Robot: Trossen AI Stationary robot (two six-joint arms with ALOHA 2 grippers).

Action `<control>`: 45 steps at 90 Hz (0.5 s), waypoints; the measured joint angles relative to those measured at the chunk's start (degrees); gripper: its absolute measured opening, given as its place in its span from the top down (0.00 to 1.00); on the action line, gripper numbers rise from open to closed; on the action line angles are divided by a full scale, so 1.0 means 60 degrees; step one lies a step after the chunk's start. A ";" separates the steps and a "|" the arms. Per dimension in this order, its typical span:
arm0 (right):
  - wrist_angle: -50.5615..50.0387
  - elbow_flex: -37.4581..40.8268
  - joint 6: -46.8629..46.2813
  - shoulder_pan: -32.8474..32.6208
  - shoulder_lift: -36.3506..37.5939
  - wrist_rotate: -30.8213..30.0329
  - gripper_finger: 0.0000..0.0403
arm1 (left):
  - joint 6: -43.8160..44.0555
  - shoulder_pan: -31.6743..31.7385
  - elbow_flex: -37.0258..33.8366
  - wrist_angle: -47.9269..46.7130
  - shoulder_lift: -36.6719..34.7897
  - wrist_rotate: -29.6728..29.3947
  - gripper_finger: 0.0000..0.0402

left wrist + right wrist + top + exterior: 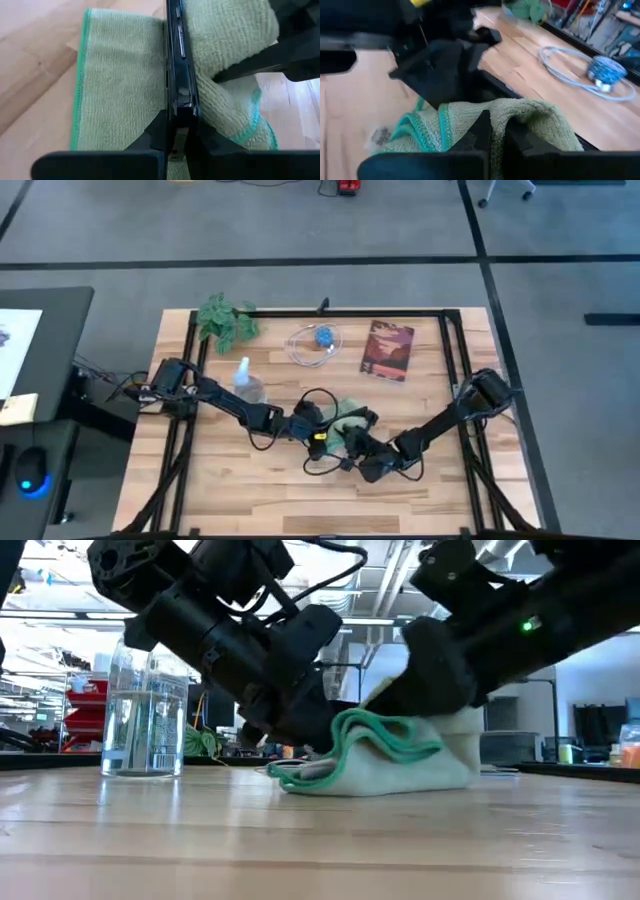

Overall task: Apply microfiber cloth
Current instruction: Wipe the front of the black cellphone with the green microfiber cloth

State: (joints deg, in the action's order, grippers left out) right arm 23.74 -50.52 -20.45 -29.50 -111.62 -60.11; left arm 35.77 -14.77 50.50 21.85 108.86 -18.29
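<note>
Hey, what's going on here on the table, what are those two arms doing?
Both arms meet at mid-table over the microfiber cloth. The left gripper is shut on a black phone, holding it on edge over the cloth. The right gripper is shut on a fold of the cloth, draping it against the phone. A water bottle, coiled cable, book and plant stand aside.

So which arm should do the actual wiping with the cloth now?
Probably the right. Its gripper is shut on the cloth, a fold draped over its jaws beside the phone. The left gripper is clamped on the phone's edge, steadying it, so it isn't free to wipe.
</note>
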 joint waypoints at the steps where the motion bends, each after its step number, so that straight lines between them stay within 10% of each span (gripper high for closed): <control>1: 0.0085 0.0000 0.0047 0.0000 -0.0021 -0.0045 1.00 | -0.0021 -0.0002 0.0000 0.0000 0.0000 -0.0002 0.97; 45: 0.2055 -0.0015 0.1746 0.0506 -0.0057 0.0600 1.00 | -0.0667 -0.0028 -0.0007 0.0215 0.0000 -0.0054 0.97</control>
State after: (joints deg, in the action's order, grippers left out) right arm 36.07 -50.61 -9.98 -26.46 -111.96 -56.51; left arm 31.77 -14.94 50.46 23.14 108.86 -18.61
